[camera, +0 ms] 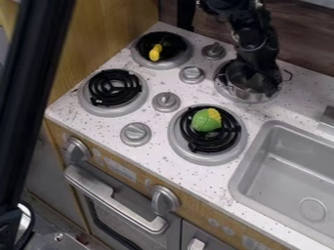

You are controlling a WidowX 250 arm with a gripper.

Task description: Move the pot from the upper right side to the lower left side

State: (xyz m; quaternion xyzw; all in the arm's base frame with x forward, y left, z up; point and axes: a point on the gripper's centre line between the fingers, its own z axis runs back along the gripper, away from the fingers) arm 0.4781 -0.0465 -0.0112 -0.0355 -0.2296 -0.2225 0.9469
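At upper right: one pot [245,93] | end effector [259,82]: opening, hold unclear | stovetop [155,83]: four burners [114,88], two toys [205,120]

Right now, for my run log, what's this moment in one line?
gripper: down at pot | pot: upper right burner | move: not yet done | green-yellow toy: lower right burner | yellow toy: upper left burner

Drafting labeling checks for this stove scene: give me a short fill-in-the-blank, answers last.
The black gripper is at the metal pot, over the upper-____ burner.
The green-and-yellow toy vegetable lies on the ____-right burner.
The small object on the upper-left burner is colored ____.
In the camera view, the sink is to the ____ of the stove burners.

Missing words: right; lower; yellow; right
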